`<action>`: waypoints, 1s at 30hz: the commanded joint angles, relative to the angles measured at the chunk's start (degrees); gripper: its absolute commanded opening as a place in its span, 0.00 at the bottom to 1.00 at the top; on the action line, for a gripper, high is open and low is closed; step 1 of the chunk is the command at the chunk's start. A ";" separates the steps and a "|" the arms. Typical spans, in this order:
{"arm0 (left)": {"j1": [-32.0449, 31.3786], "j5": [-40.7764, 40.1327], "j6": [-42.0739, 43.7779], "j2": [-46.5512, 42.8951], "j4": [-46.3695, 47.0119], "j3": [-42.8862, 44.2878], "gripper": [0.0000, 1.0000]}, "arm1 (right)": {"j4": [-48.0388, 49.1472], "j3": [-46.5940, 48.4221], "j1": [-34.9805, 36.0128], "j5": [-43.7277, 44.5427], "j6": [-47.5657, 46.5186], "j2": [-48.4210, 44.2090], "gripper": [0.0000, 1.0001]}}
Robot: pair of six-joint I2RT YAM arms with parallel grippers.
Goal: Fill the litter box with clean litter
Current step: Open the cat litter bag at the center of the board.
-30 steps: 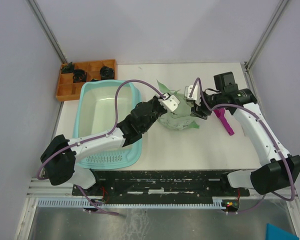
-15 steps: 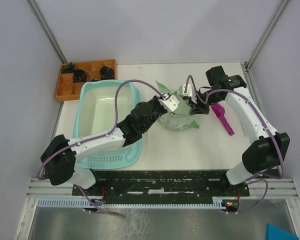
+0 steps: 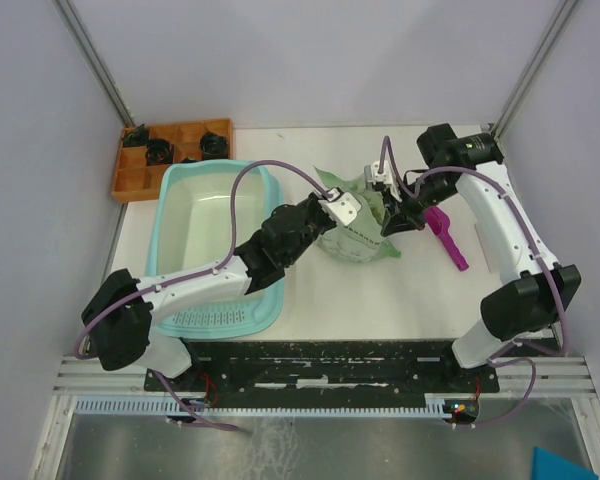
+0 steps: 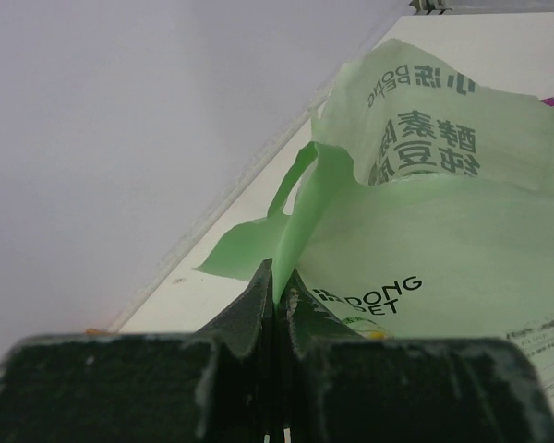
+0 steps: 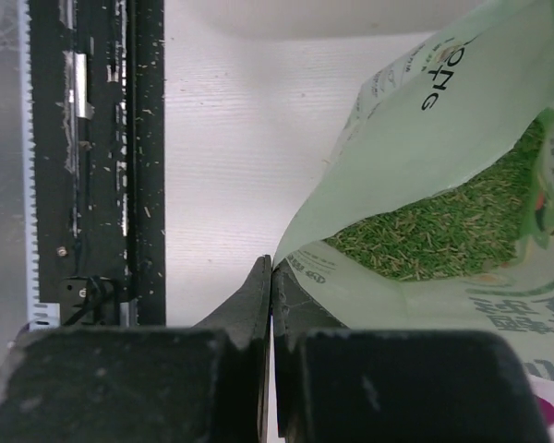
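Observation:
The light-teal litter box (image 3: pixel 176 196) lies at the left of the table, its pale floor bare. A pale green printed bag (image 3: pixel 360 240) stands at the centre, right of the box. My left gripper (image 3: pixel 346 210) is shut on the bag's left top edge; the green film is pinched between the jaw tips (image 4: pixel 279 281). My right gripper (image 3: pixel 390 218) is shut on the bag's right rim (image 5: pixel 273 266). The bag (image 5: pixel 415 129) gapes open, and green clean litter (image 5: pixel 443 231) shows inside it.
A magenta scoop (image 3: pixel 448 238) lies on the table just right of the bag, under the right arm. An orange compartment tray (image 3: pixel 130 182) with black parts sits at the back left, behind the litter box. A black rail (image 3: pixel 330 368) runs along the near edge.
My right gripper has swung in over the bag's right rim and closed on it. The bag's mouth now stands wider. The left arm has held still.

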 commanded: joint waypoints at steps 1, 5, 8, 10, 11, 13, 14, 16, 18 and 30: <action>0.18 0.74 -2.29 -1.06 6.17 1.48 0.03 | -9.29 0.52 -0.17 -8.60 -1.45 0.86 0.02; 0.22 3.79 -3.98 -1.07 6.67 0.40 0.03 | -3.21 -3.84 -0.53 -7.67 3.88 -2.38 0.02; 0.09 5.99 -5.45 -1.05 7.56 -0.33 0.03 | 7.30 -7.39 -1.80 -5.34 12.92 -8.30 0.09; 0.20 6.65 -6.22 -1.06 7.90 -0.47 0.03 | 14.32 -9.70 -2.58 -1.96 19.03 -12.51 0.12; 0.15 6.95 -6.47 -1.04 7.86 -0.45 0.03 | 17.18 -10.61 -3.01 -0.18 21.13 -14.68 0.16; 0.13 7.42 -6.73 -1.04 7.83 -0.39 0.03 | 23.05 -13.00 -4.31 4.24 26.29 -19.13 0.31; 0.13 7.36 -6.81 -1.04 7.83 -0.33 0.03 | 25.53 -14.00 -5.30 6.41 28.30 -21.15 0.35; 0.15 7.46 -6.60 -1.08 7.75 -0.16 0.03 | 32.28 -16.48 -6.92 12.30 33.90 -25.44 0.47; 0.13 7.75 -6.56 -0.93 7.57 0.34 0.03 | 36.23 -18.38 -8.64 16.49 36.12 -28.25 0.56; 0.13 7.10 -10.56 1.15 0.96 5.66 0.03 | 31.29 -10.19 -20.05 27.41 45.15 -11.29 0.53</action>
